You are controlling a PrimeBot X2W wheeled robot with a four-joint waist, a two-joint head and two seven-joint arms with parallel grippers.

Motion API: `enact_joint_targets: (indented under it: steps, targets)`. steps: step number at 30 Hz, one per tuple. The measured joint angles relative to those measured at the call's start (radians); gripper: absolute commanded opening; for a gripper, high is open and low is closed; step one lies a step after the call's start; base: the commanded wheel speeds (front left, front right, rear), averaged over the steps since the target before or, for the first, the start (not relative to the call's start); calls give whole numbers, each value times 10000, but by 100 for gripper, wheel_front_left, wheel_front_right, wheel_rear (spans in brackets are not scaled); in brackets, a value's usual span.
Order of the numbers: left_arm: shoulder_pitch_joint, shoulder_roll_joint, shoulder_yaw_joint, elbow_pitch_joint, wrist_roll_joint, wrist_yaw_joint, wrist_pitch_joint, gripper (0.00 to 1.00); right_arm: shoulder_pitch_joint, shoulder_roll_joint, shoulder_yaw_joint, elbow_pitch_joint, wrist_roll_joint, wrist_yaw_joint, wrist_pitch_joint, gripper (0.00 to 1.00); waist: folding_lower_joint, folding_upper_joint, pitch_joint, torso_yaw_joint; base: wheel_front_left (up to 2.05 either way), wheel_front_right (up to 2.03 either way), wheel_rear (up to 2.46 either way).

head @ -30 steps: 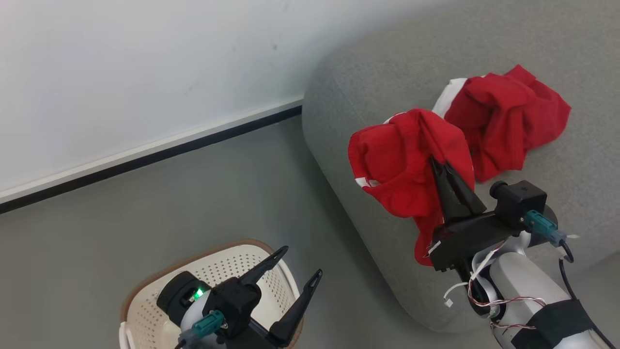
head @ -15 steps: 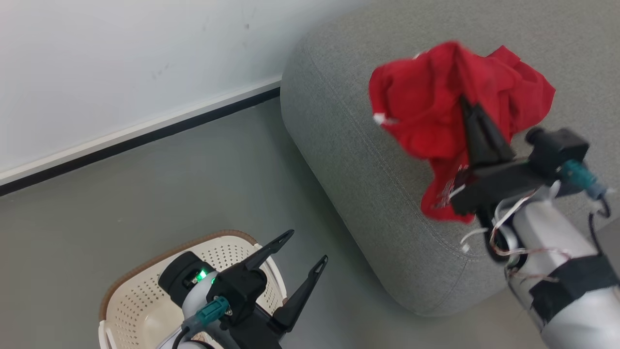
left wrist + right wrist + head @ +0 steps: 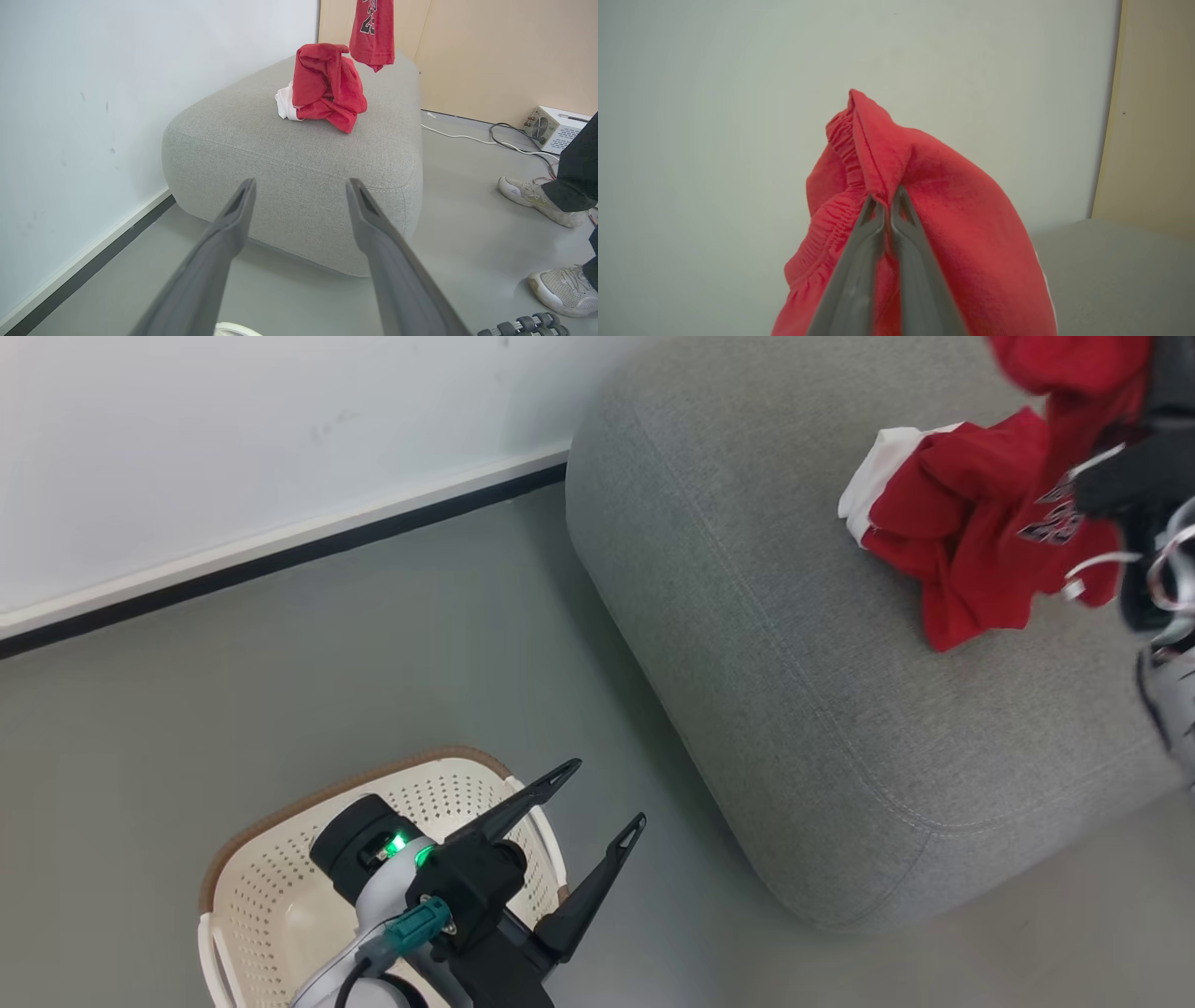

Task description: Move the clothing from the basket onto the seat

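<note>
Clothing (image 3: 952,224) in red hangs from my right gripper (image 3: 887,198). Its two fingers are squeezed tight on a fold near the stretchy band. In the left wrist view this piece dangles over the far end of the seat (image 3: 303,163), with letters showing. A second red piece (image 3: 971,523) with a white bit lies bunched on the seat top. My left gripper (image 3: 607,793) has its fingers spread wide, holding nothing, over the basket (image 3: 308,803) on the floor (image 3: 373,663).

The hanging red garment (image 3: 372,32) is cut off by the top edge, and its letters cannot be read. The left arm (image 3: 373,882) hides part of the basket (image 3: 261,915). A person's legs (image 3: 577,163) run off the right edge.
</note>
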Motion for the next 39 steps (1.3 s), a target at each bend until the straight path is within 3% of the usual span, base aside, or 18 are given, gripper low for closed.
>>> enact_joint_targets:
  steps: [6, 12, 27, 39]
  targets:
    - [-264, 25, -115, -123, 215, -77, 86, 100, -904, -798, -633, 631, 35, -119, 21, 0, 0, 0, 337, 261, 0, 0, 0]
    - [-342, 176, -113, -389, 234, -86, 159, 100, -1183, -1085, -957, 1129, 77, -251, 19, 0, 1, 0, 807, 538, 0, 0, 0]
    - [-872, 677, 125, -1009, 397, -176, 259, 100, -1246, -1043, -1549, 2088, 84, -439, -4, 0, 1, 1, 2304, 968, 0, 0, 0]
    - [-1225, 867, 184, -1057, 422, -343, 334, 100, -720, -667, -1946, 3419, 219, -514, -82, 0, 0, 0, 3126, 887, 0, 0, 0]
